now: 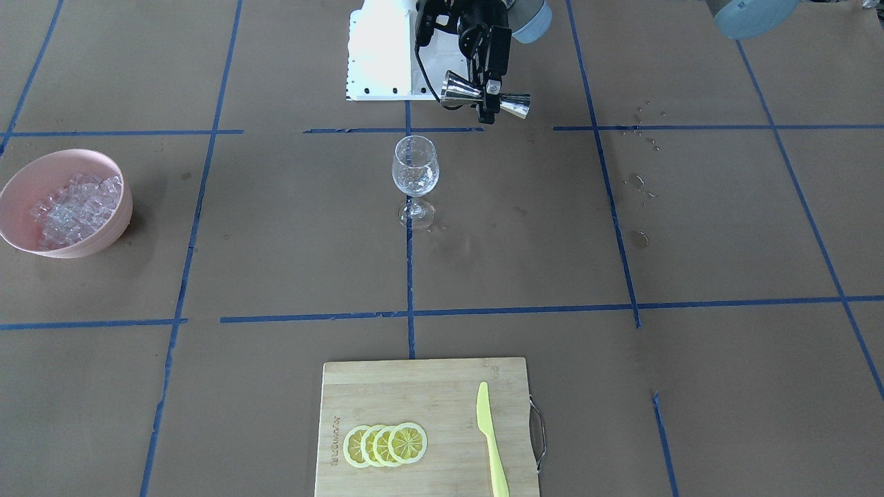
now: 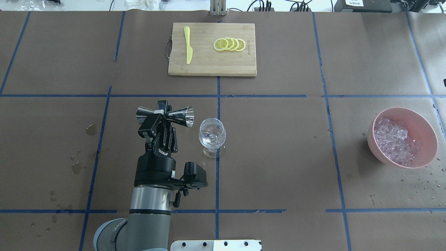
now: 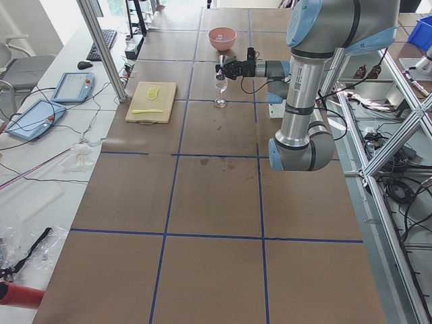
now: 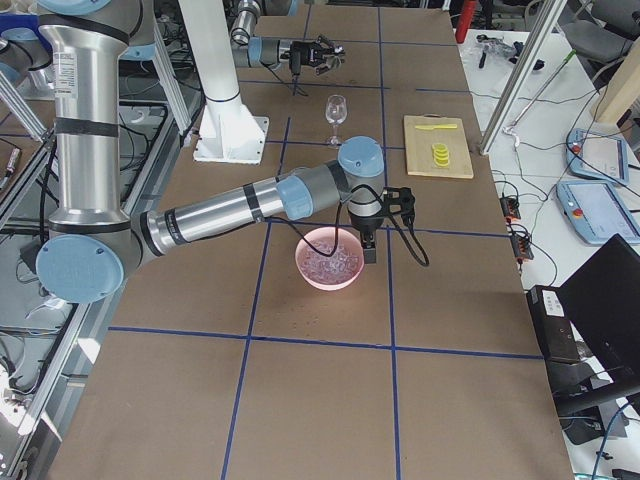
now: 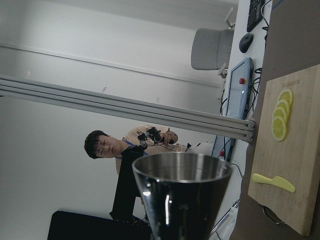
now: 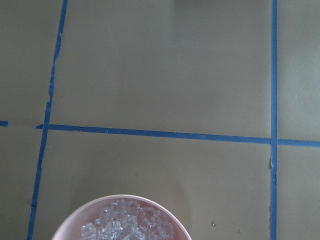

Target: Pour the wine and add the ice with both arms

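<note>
My left gripper is shut on the waist of a steel double jigger, held level, its wide mouth facing a clear wine glass just beside it. The jigger's mouth shows low in the left wrist view. The glass stands upright with glints in its bowl. The ice lies heaped in a pink bowl at the far right. In the exterior right view my right gripper hangs over that bowl's edge; I cannot tell if it is open. The right wrist view shows ice below.
A bamboo cutting board at the table's far side carries lemon slices and a yellow knife. Wet spots mark the brown paper on my left. The white base plate sits on the near side of the glass.
</note>
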Controlling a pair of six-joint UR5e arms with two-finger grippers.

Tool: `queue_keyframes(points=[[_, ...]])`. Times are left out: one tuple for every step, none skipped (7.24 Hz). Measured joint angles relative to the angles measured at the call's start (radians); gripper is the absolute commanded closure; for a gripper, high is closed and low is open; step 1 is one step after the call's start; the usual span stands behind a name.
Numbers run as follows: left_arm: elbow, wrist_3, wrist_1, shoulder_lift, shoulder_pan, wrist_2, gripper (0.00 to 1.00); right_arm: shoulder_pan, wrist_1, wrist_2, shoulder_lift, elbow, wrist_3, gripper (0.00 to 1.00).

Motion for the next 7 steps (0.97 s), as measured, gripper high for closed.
queue_keyframes(points=[[0.001,-0.001,-0.018,0.014,-0.008,0.0,1.0,-0.007,0.004,-0.006,0.0,-0.001,0.001,0.0],[0.001,-0.001,-0.025,0.035,-0.021,-0.002,1.0,-0.018,0.007,-0.014,-0.001,-0.003,0.005,0.0],[0.002,-0.001,-0.034,0.065,-0.036,-0.005,1.0,-0.031,0.008,-0.021,-0.001,-0.005,0.011,0.0],[0.002,-0.001,-0.059,0.106,-0.048,-0.013,1.0,-0.043,0.008,-0.025,-0.002,-0.007,0.02,0.0],[0.002,0.001,-0.11,0.161,-0.061,-0.028,1.0,-0.059,0.014,-0.03,-0.002,-0.009,0.039,0.0],[0.002,0.005,-0.174,0.221,-0.075,-0.047,1.0,-0.081,0.037,-0.038,-0.005,-0.013,0.075,0.0],[0.002,0.009,-0.242,0.284,-0.086,-0.061,1.0,-0.115,0.079,-0.052,-0.012,-0.017,0.136,0.0]])
